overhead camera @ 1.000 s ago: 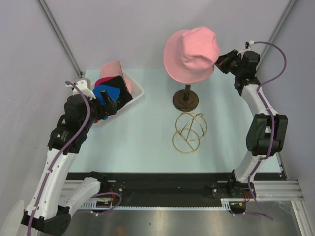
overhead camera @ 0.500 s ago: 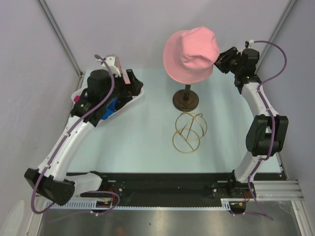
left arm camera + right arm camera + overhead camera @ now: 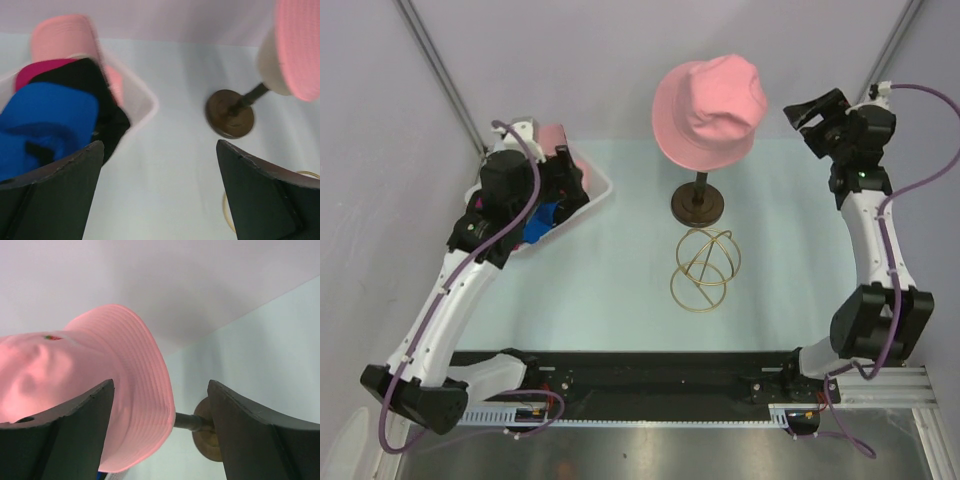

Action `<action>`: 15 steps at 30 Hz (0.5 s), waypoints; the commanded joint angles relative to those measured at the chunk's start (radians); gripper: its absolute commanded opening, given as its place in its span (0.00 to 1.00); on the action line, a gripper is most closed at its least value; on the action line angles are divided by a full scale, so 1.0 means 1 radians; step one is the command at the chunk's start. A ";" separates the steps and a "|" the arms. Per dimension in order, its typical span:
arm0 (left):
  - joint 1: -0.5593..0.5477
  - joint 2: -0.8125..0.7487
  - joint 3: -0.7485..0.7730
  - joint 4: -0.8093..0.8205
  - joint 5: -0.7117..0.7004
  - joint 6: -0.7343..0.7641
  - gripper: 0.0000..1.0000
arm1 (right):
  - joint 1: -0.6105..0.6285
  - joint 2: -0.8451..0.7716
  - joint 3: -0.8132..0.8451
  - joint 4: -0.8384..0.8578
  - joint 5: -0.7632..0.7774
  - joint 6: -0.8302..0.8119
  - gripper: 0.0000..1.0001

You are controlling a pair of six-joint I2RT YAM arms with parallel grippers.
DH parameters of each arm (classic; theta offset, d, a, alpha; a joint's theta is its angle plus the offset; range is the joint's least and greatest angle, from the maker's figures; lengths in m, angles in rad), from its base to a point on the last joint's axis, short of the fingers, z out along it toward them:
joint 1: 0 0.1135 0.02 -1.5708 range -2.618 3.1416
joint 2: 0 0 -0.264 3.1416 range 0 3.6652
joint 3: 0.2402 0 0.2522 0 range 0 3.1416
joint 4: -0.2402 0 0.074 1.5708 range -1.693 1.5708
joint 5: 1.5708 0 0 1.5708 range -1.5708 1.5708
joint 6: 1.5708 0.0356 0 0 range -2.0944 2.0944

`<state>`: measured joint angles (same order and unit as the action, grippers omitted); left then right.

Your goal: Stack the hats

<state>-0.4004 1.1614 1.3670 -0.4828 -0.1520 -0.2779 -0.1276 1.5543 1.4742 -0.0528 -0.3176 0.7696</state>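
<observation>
1. The salmon-pink bucket hat sits on the mannequin head atop the stand, at 12 o'clock on the tabletop. That looks like the base of your stack.
2. The caps lie in the white basket at 10 o'clock. The blue cap is nearest, the magenta cap is behind it and the light-pink cap is at the back. Something black is wedged among them; I can't tell what.
3. Step in hand, as I read it: fetching a cap. None of them is on the bucket hat yet, so you're early in the job.
4. Your left gripper hovers over the basket, jaws spread wide, empty, touching nothing.
5. Your right gripper stands at 3 o'clock of the bucket hat. Its jaws are apart, the brim lies just beyond them, and nothing is held.
6. Next move calls for lowering the left gripper onto the blue cap and closing on fabric, not the basket wall. Soft caps may drag a neighbour out with them.
7. Mind the gold wire rings at 6 o'clock of the stand on the carry across.
</observation>
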 commanded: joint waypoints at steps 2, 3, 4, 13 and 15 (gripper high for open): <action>0.164 -0.117 -0.135 -0.155 -0.161 -0.032 1.00 | 0.005 -0.236 -0.080 -0.117 0.189 -0.177 0.80; 0.188 -0.121 -0.155 -0.186 -0.169 -0.037 1.00 | 0.005 -0.259 -0.093 -0.134 0.207 -0.200 0.80; 0.231 -0.126 -0.190 -0.195 -0.181 -0.034 1.00 | 0.006 -0.314 -0.112 -0.148 0.231 -0.217 0.79; 0.455 -0.092 -0.308 -0.165 -0.232 -0.006 1.00 | 0.008 -0.516 -0.290 -0.282 0.218 -0.297 0.79; 0.471 -0.071 -0.322 -0.130 -0.225 0.008 1.00 | 0.009 -0.548 -0.324 -0.303 0.200 -0.291 0.79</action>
<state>0.0193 1.0664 1.0702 -0.6777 -0.3641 -0.2939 -0.1234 1.0508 1.2049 -0.2836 -0.1055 0.5140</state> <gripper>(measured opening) 0.996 0.791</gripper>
